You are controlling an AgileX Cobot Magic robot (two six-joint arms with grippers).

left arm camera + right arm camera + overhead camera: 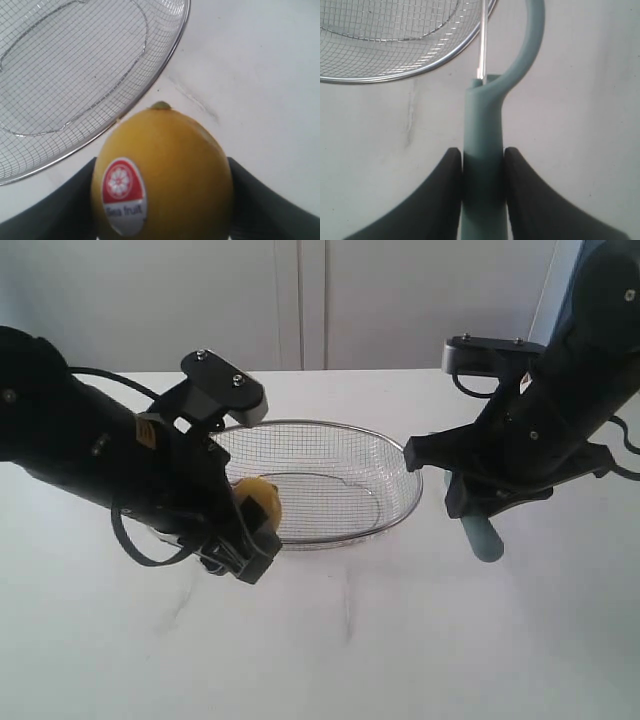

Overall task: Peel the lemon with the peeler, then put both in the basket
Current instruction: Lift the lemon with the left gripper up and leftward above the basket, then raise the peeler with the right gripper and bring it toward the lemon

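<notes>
My left gripper is shut on the yellow lemon, held just outside the near left rim of the wire basket. In the left wrist view the lemon fills the space between both dark fingers and carries a red and white sticker. My right gripper is shut on the peeler, whose teal handle hangs below it to the right of the basket. In the right wrist view the peeler sits clamped between the fingers, its curved head and thin metal blade pointing toward the basket rim.
The basket holds nothing and stands on a white table. A pale wall with panel seams rises behind the table. Both black arms hang over the table on either side of the basket.
</notes>
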